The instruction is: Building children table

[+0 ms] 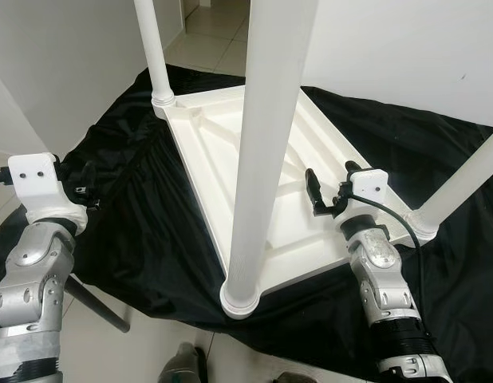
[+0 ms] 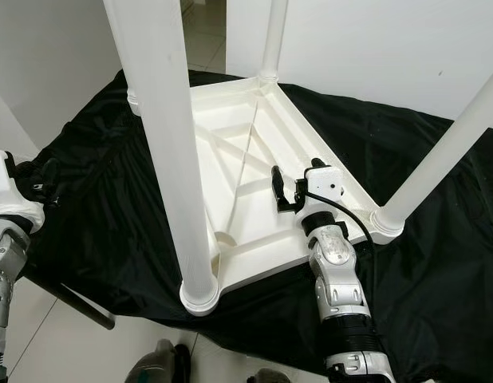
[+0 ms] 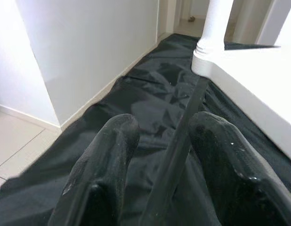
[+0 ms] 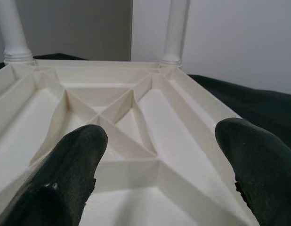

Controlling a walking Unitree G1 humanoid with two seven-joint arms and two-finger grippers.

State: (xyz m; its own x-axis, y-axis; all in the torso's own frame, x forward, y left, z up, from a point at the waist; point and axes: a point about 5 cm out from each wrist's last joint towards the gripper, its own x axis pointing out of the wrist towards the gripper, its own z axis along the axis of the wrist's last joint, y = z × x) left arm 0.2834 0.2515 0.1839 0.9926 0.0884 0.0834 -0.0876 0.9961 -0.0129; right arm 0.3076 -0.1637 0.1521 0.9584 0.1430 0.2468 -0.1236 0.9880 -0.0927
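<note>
On the black cloth (image 1: 151,231) the upturned table top (image 2: 254,183) lies with legs up for fitting, the right gripper (image 2: 294,190) released over its near edge, the left gripper (image 3: 159,155) parted beside its left edge.

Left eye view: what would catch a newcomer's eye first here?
A white children's table lies upside down on a black sheet, its four legs pointing up, the nearest leg looming before the camera. The right gripper hovers open over the ribbed underside, while the left gripper reaches over the sheet beside it.
</note>
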